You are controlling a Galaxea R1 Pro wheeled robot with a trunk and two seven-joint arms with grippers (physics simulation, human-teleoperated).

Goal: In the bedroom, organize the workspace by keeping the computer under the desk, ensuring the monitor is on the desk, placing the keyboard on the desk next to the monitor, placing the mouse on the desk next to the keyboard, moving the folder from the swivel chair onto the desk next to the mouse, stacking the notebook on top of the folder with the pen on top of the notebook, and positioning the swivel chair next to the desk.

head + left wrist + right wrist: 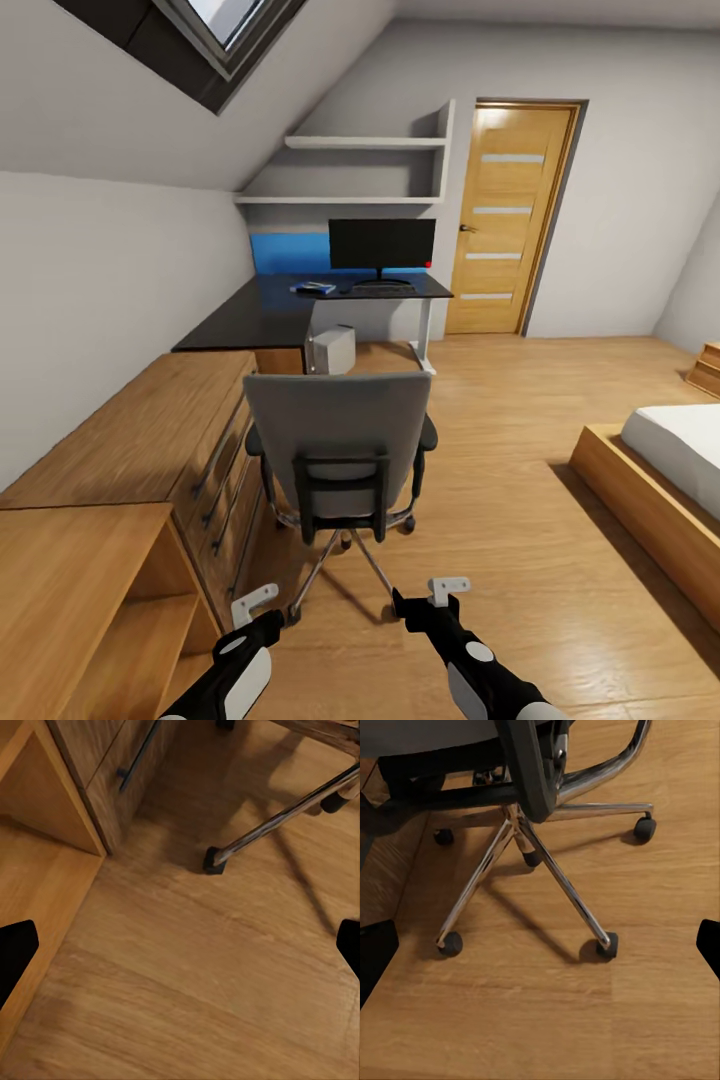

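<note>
The swivel chair (340, 450) stands on the wooden floor (520, 540) just ahead of the robot, well short of the desk (300, 310), its backrest turned toward the camera and its seat facing the desk. The step in hand looks like pushing it forward: press both grippers evenly on the backrest so the casters roll straight. Left gripper (255, 603) and right gripper (448, 590) hang released, holding nothing, near the chair's base

Small items on the desk (270, 310) too tiny to identify.
</note>
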